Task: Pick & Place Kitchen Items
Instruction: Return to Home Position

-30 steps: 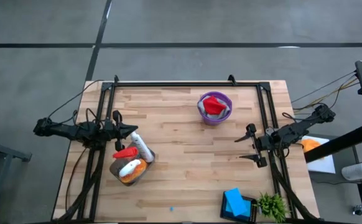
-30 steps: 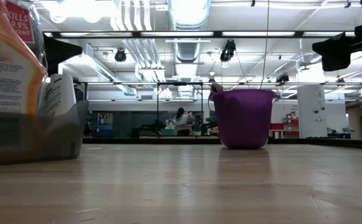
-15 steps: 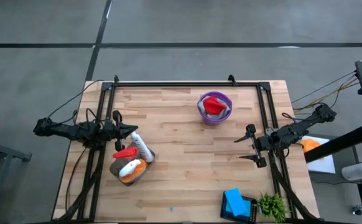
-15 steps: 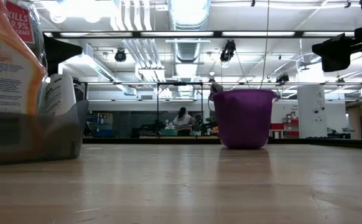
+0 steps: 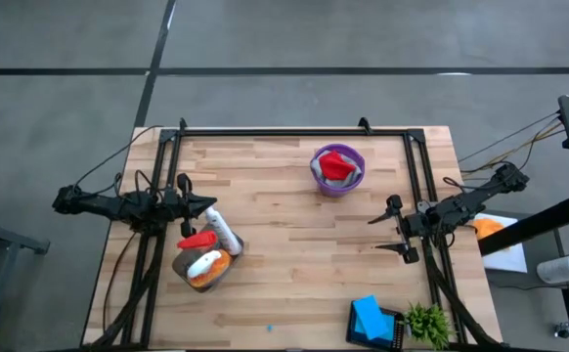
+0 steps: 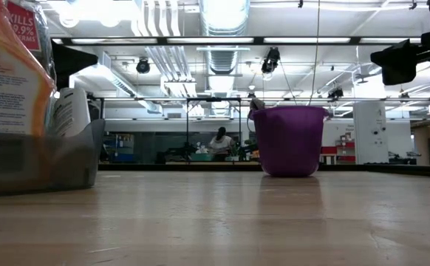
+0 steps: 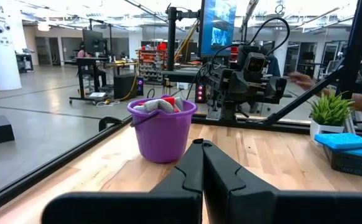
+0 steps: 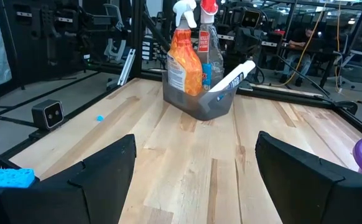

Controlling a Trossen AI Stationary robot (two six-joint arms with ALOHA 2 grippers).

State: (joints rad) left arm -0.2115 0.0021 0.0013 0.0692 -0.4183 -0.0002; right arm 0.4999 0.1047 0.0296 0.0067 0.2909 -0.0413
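Observation:
A purple bucket [image 5: 337,171] at the table's far side holds red and grey cloths [image 7: 159,104]. A grey bin [image 5: 204,266] near the left holds an orange spray bottle [image 8: 182,56], a clear spray bottle [image 8: 212,53] and a small white bottle [image 8: 232,76] that leans on its rim. Blue sponges [image 5: 368,315] lie in a black basket [image 5: 390,330] at the near right. My left gripper [image 5: 209,204] hovers shut at the left edge, just beyond the bin. My right gripper [image 5: 377,233] hovers open at the right edge, with nothing between its fingers.
A small green plant [image 5: 428,324] stands beside the basket at the near right corner. A black frame [image 5: 294,130] runs along the table's far and side edges. The bare wooden top [image 5: 294,254] lies between the two grippers. People show in the room beyond the table.

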